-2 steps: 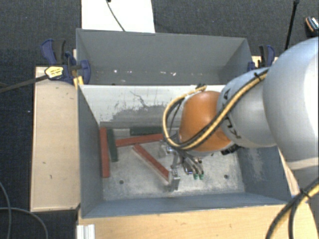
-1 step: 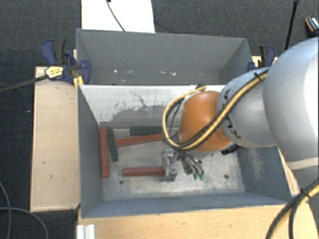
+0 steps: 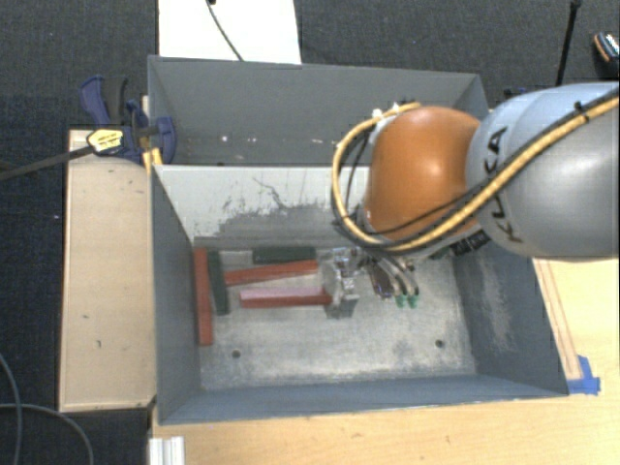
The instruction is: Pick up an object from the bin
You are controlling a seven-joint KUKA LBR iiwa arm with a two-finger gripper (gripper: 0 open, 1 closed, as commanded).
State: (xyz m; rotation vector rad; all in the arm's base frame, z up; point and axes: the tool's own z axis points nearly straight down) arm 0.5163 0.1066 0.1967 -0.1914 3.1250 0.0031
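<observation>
Far left in the bin, a long red bar lies along the wall with a short dark green bar right beside it. Next come another dark green bar, an upper red bar and a lower red bar, all flat on the floor. The gripper is down low at the right-hand ends of those two red ones, closest to the lower one, but I honestly can't tell if it's open or clamped, so I'd call the reach about done, with the grab and lift left to do.
</observation>
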